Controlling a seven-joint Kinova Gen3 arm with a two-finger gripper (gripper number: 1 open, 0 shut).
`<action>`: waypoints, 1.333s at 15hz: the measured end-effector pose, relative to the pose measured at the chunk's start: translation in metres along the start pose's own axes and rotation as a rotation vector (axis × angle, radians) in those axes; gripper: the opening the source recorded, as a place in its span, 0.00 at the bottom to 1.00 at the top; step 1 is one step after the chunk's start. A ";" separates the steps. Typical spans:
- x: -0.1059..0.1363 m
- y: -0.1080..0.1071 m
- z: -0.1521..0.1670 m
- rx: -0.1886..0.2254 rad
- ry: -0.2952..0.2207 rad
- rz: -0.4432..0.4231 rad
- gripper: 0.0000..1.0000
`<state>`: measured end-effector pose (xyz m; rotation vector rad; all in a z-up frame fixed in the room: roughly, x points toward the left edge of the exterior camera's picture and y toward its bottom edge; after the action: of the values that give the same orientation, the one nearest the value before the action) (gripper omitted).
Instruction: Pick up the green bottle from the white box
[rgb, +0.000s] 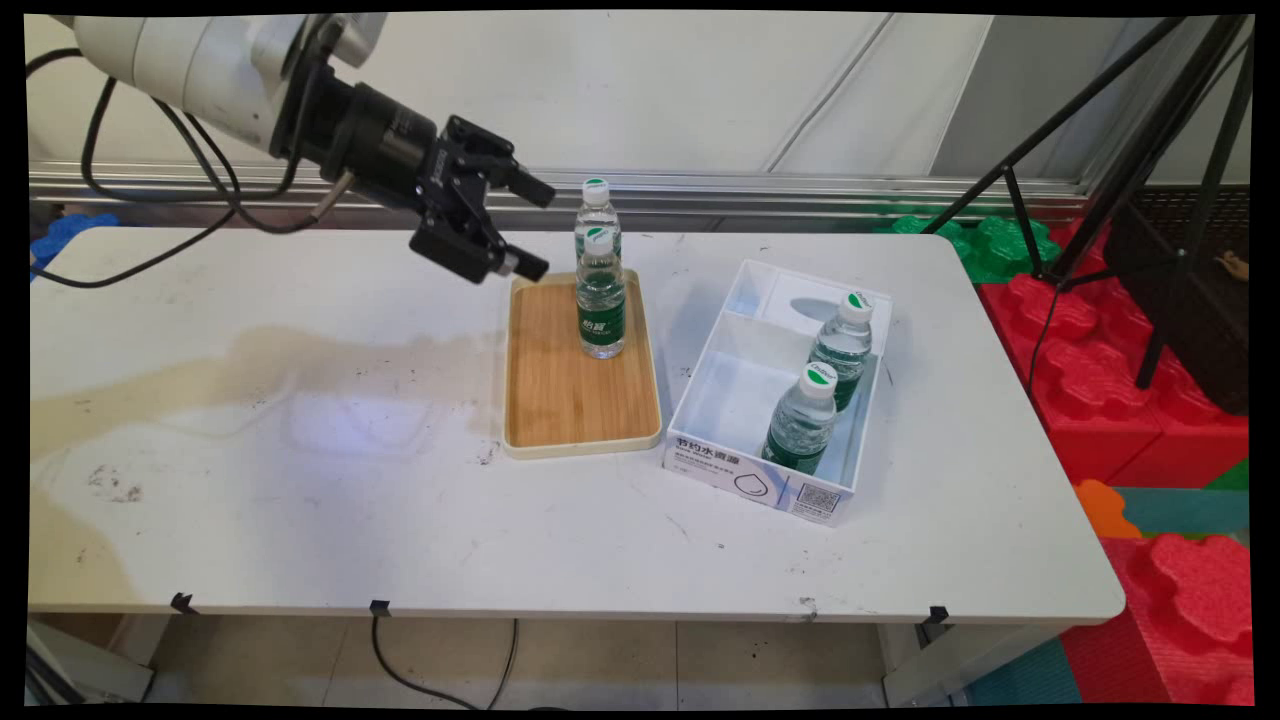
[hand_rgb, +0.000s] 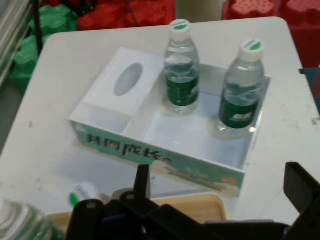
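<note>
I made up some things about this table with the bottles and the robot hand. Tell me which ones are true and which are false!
1. Two water bottles stand on the wooden tray. True.
2. The white box holds three bottles. False: it holds two bottles.
3. The gripper is holding a bottle. False: it holds nothing, its fingers are open, and it is up above the tray's far left corner.
4. The bottles have white caps with green on top. True.
5. The box sits to the left of the tray. False: in the main view it sits to the tray's right.
</note>
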<state>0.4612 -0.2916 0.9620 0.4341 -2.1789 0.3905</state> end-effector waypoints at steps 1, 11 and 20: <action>0.001 0.003 0.003 -0.008 -0.002 0.007 1.00; 0.020 0.041 0.071 -0.080 -0.011 0.044 1.00; 0.031 0.049 0.150 -0.097 -0.041 0.037 1.00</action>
<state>0.3183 -0.3166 0.8937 0.3509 -2.2376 0.2971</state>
